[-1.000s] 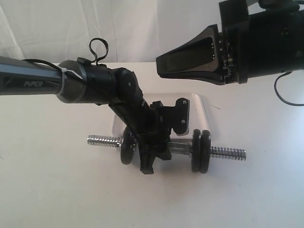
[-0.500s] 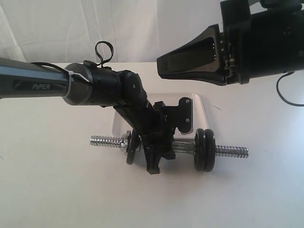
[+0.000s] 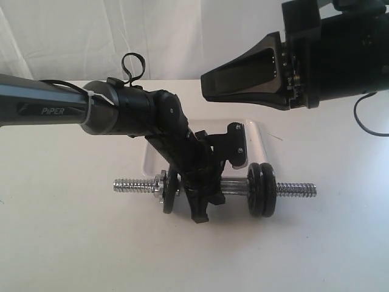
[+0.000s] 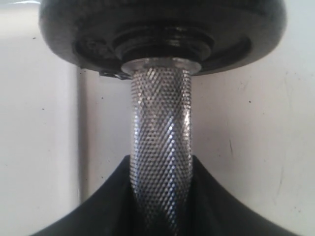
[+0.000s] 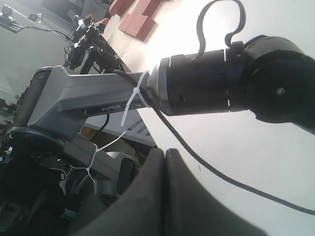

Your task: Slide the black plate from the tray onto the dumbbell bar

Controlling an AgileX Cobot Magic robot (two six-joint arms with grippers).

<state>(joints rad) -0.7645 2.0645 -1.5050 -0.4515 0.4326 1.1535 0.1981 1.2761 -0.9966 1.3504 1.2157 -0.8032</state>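
The dumbbell bar [image 3: 130, 184] lies across the table in front of the tray [image 3: 258, 143]. One black plate [image 3: 171, 193] sits on its left part, with a chrome nut just outside it. Two more black plates [image 3: 261, 190] sit together on the right part. My left gripper [image 3: 203, 201] is shut on the bar's knurled middle [image 4: 161, 128], between the plates. In the left wrist view a black plate [image 4: 162, 29] sits on the bar just beyond the fingers [image 4: 98, 206]. My right gripper [image 3: 209, 85] hangs high above the tray, shut on nothing [image 5: 165, 152].
The tray shows no plates in its visible part; the left arm [image 3: 121, 112] hides much of it. A white cloth backdrop stands behind the table. A black cable [image 3: 364, 128] hangs at the right edge.
The left arm and the bar have shifted slightly to the right. The left plate still stands upright beside the chrome nut. The right gripper has not moved.
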